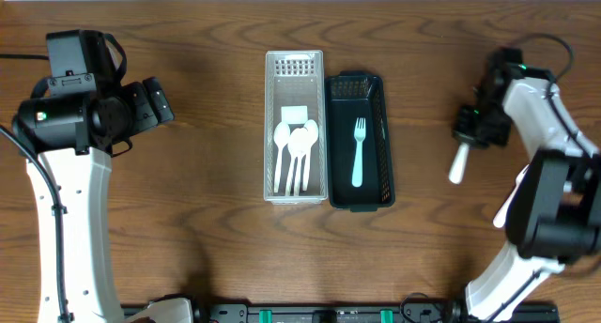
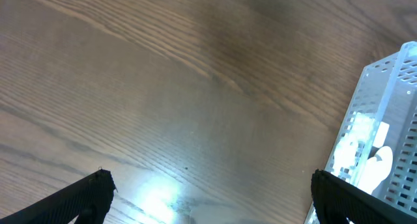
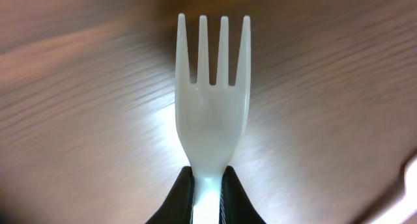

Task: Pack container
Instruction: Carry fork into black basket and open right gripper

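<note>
Right gripper (image 3: 208, 199) pinched on the handle of held fork (image 3: 212, 100), tines out past the fingertips, over the table (image 3: 78, 120) well right of the baskets. Black basket (image 1: 355, 84) at centre with packed fork (image 1: 358, 154) inside. White basket (image 1: 295, 68) just left of it holds spoons (image 1: 299, 143). Left gripper (image 2: 210, 188) spread wide, empty, left of the white basket.
</note>
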Motion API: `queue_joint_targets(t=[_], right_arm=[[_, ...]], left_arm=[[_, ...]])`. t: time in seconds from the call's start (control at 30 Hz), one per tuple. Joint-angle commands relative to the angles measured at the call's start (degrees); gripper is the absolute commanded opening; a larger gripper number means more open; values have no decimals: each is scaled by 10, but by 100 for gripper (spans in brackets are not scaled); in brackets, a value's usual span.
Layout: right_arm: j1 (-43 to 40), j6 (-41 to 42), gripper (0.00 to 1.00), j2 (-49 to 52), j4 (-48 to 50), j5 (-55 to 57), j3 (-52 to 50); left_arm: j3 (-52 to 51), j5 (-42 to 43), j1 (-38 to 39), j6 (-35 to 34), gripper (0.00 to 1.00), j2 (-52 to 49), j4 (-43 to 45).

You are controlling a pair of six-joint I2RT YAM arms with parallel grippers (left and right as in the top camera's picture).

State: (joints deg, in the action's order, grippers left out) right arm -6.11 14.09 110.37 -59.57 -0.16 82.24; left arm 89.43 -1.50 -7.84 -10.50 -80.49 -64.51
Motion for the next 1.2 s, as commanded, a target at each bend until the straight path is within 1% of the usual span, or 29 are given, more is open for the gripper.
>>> queue_joint_targets(t=[0.0,0.13,0.23,0.33,0.47,0.53,0.57,0.63,0.67,0.7,0.73,0.77,0.9,1.0,1.1,1.17], right_arm=[[73,18,1,-96,-17,-17,43],[166,46,1,-145,-46,-19,68],[232,50,1,-151,-46,-34,71],[288,74,1,-135,-45,-33,70],[334,89,2,-92,-34,-33,70],[346,93,10,-64,-33,-33,70],[350,93,12,-48,-33,-33,70],[353,104,12,-20,-32,-39,70],[352,107,16,-8,-29,-49,70],[352,107,30,-1,-25,-56,70],[350,107,46,3,-23,-59,70],[349,105,51,3,-21,-60,70],[334,94,57,-14,-35,-56,92],[303,95,56,-46,-77,-35,143],[244,114,59,-98,-125,2,193],[182,130,65,-142,-154,22,211]], left_arm=[[-22,-2,-2,8,98,-18,-3],[-50,-1,-2,8,98,-55,0],[-56,-1,-2,8,98,-83,0],[-56,-1,-2,8,98,-98,3],[-56,-1,-2,8,98,-101,10],[-56,-1,-2,7,98,-101,13],[-56,0,-2,7,98,-101,14],[-56,0,-2,3,98,-101,16],[-56,0,-2,3,98,-101,16],[-56,0,-2,3,98,-101,16],[-56,0,-2,2,98,-101,16],[-56,0,-2,1,98,-101,16],[-56,23,-2,1,98,-101,16],[-56,24,-2,1,98,-101,16],[-56,24,-2,2,98,-101,16],[-56,24,-2,2,98,-101,16]])
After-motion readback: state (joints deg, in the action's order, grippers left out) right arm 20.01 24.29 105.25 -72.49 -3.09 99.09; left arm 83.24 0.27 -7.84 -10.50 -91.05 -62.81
